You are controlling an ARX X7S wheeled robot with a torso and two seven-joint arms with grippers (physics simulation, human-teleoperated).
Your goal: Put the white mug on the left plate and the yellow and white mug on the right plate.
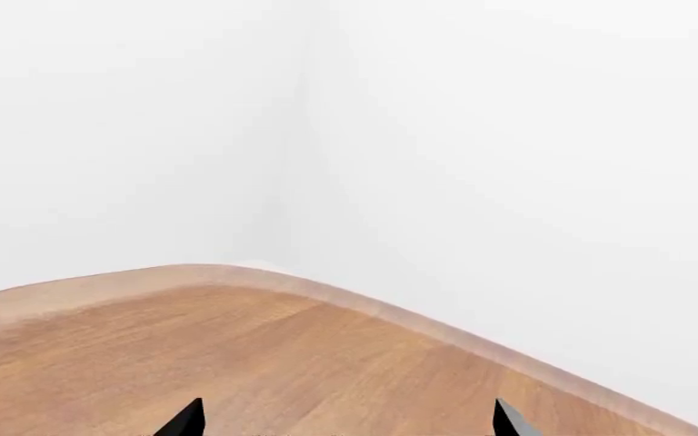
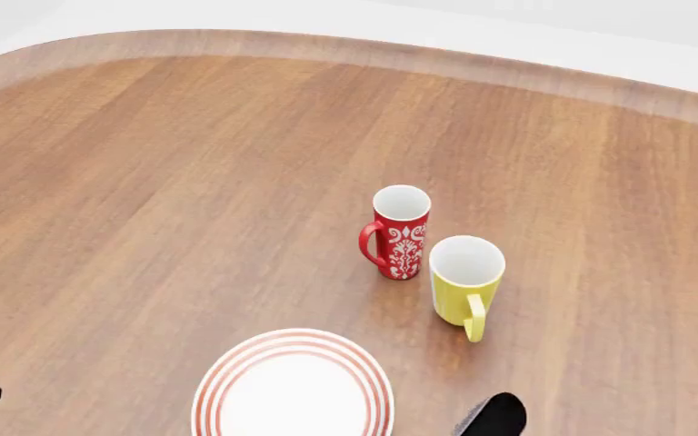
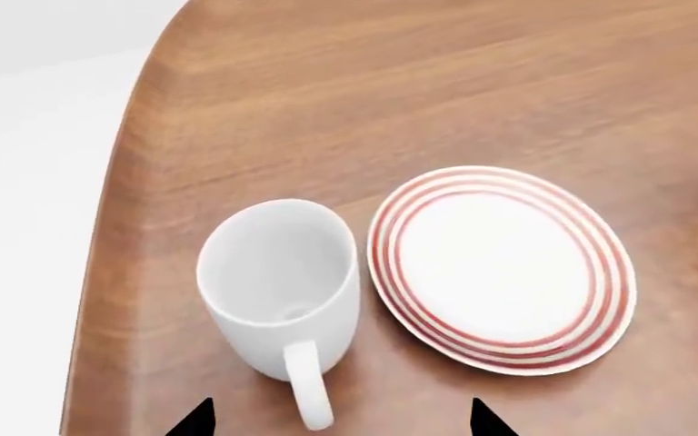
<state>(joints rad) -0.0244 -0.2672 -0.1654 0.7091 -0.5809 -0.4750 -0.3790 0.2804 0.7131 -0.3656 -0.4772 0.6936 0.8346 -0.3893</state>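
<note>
Wood-grain tabletop [image 2: 179, 182] with a rounded pale edge, white surround beyond. Head view, nearest: one plate [image 2: 294, 385] with red rim rings at the near edge; which of the pair it is, I cannot tell. Dark arm parts just show at the lower left and lower middle. Farther in, the yellow and white mug [image 2: 465, 277] upright on bare wood, handle toward the camera; just beside it, apart, a red patterned mug [image 2: 400, 232], handle to the left. Right wrist view: right pincer [image 3: 339, 420] tips spread apart, empty, over the white mug [image 3: 281, 289], which stands upright on the wood just beside a ringed plate [image 3: 501, 268], near the tabletop's edge; whether mug and plate touch is unclear. Left wrist view: left pincer [image 1: 346, 420] tips apart, empty, over bare wood near a rounded corner.
</note>
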